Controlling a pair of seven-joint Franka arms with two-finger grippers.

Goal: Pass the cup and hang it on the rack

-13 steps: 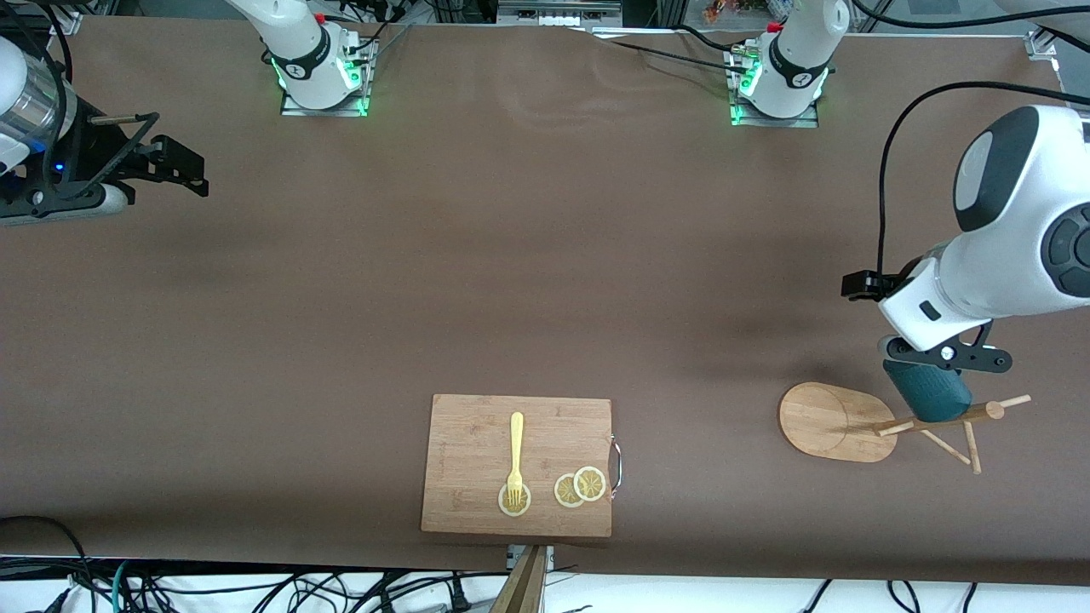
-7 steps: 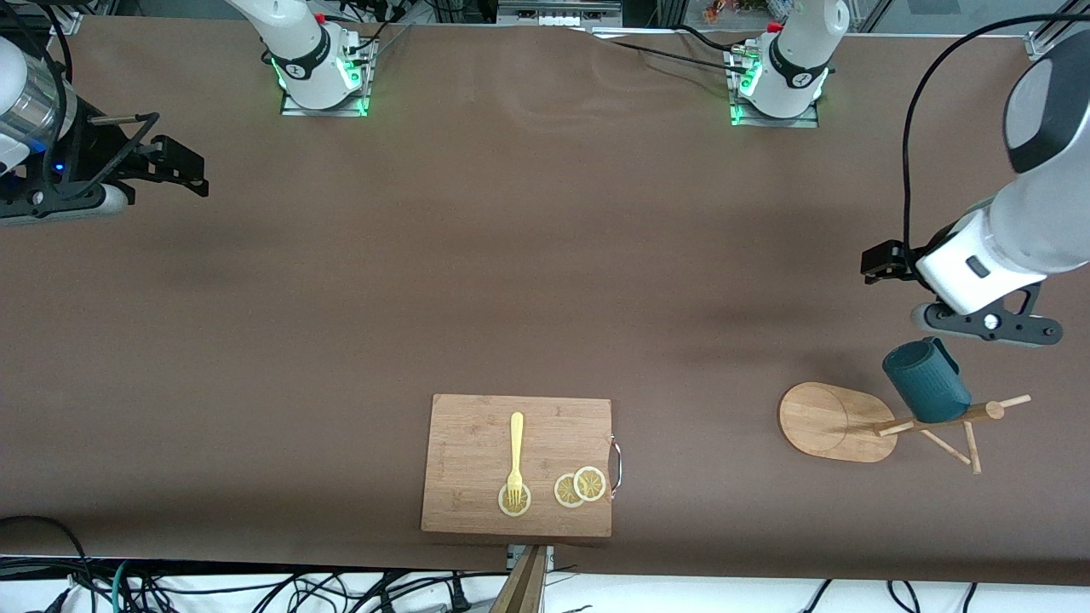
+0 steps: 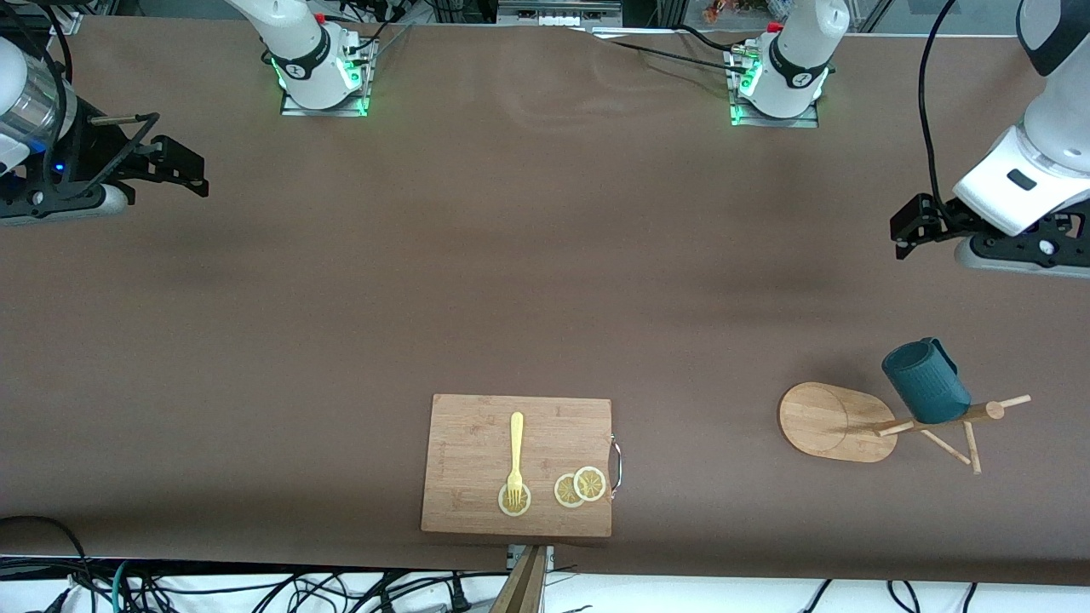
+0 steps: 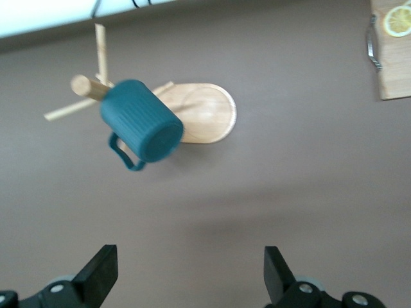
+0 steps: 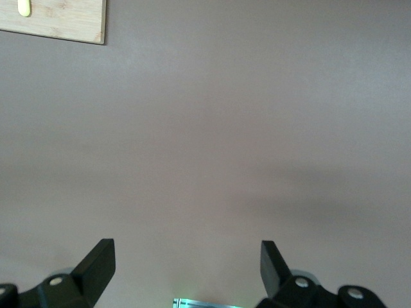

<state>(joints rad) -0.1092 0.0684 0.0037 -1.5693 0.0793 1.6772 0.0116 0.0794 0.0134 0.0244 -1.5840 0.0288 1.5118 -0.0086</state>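
The dark teal ribbed cup (image 3: 926, 381) hangs tilted on a peg of the light wooden rack (image 3: 830, 421), which stands toward the left arm's end of the table, near the front camera. In the left wrist view the cup (image 4: 141, 128) shows its bottom and handle in front of the rack's oval base (image 4: 209, 115). My left gripper (image 3: 1026, 249) is open and empty, up in the air well clear of the cup; its jaws (image 4: 189, 276) stand wide apart. My right gripper (image 3: 60, 204) waits open and empty (image 5: 186, 273) over the table's right-arm end.
A rectangular wooden cutting board (image 3: 477, 426) with a metal handle lies near the front edge at the table's middle. It carries a yellow fork (image 3: 515, 451) and lemon slices (image 3: 579, 487). Its corner shows in both wrist views (image 4: 395, 64) (image 5: 58, 19).
My left gripper has let go of the cup and drawn up and away from the rack. The cup stays hanging on the peg. The right arm has not moved.
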